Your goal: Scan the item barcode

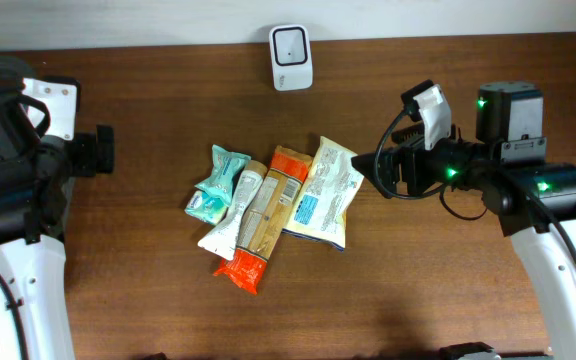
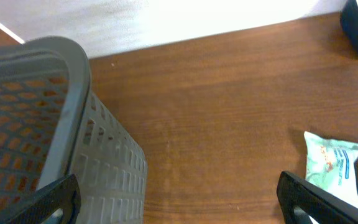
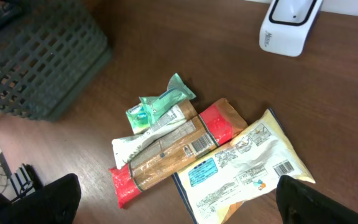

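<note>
1. Noted grey mesh basket (image 2: 73, 124) under the left arm.
2. Found left gripper (image 1: 103, 150) and right gripper (image 1: 368, 165) both spread wide, empty.
3. Logged packet pile (image 1: 258, 215) mid-table, ungripped; yellow bag (image 1: 325, 190) nearest right gripper.
4. Judged barcode scanner (image 1: 291, 57) at back edge unused: pick, present, scan all pending.

Top-down overhead, oblique wrist views, shared packets (image 1: 268, 210)

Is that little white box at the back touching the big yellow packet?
Apart. The overhead view shows a strip of bare wooden table between the white box and the yellow packet; the right wrist view agrees.
</note>
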Motion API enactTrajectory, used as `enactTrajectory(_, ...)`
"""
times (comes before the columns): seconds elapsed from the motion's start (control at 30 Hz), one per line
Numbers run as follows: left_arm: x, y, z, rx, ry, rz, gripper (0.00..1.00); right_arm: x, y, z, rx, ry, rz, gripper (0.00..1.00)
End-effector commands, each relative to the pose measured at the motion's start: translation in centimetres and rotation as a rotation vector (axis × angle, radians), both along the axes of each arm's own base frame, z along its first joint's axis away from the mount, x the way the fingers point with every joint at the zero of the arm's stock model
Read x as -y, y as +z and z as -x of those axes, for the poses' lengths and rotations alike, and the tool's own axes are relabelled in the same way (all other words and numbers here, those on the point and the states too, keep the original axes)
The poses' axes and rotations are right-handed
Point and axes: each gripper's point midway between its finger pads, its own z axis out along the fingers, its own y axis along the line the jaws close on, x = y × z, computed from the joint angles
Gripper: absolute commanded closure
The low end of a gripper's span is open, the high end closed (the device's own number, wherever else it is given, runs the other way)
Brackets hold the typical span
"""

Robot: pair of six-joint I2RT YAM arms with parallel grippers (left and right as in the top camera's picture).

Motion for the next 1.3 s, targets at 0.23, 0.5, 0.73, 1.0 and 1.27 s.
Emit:
enactTrajectory(0.23,0.2,-0.4,0.4,-0.025,-0.016,-0.001,0.01,-0.5,-2.0,-1.9,-0.12,-0.044,-0.035,0.1)
enactTrajectory(0.5,0.2,-0.4,0.4,-0.028,-0.016,-0.001,0.01,-3.7,-2.3,-3.4,-0.153,-0.111,0.069,0.1)
enactTrajectory(0.73,0.2,-0.4,0.4,-0.028,-0.016,-0.001,0.01,-9.5,-2.2,-5.6,-0.186,-0.094,0.102,0.12)
enactTrajectory(1.0,0.2,-0.4,0.4,-0.028,-0.016,-0.001,0.01,-18.4,-7.1,-8.6,-0.245,-0.04,0.05,0.26)
enactTrajectory(1.27,0.2,-0.4,0.4,-0.028,-0.016,-0.001,0.01,-24.6,-15.1,-9.8,-0.395,-0.152,0.003,0.4)
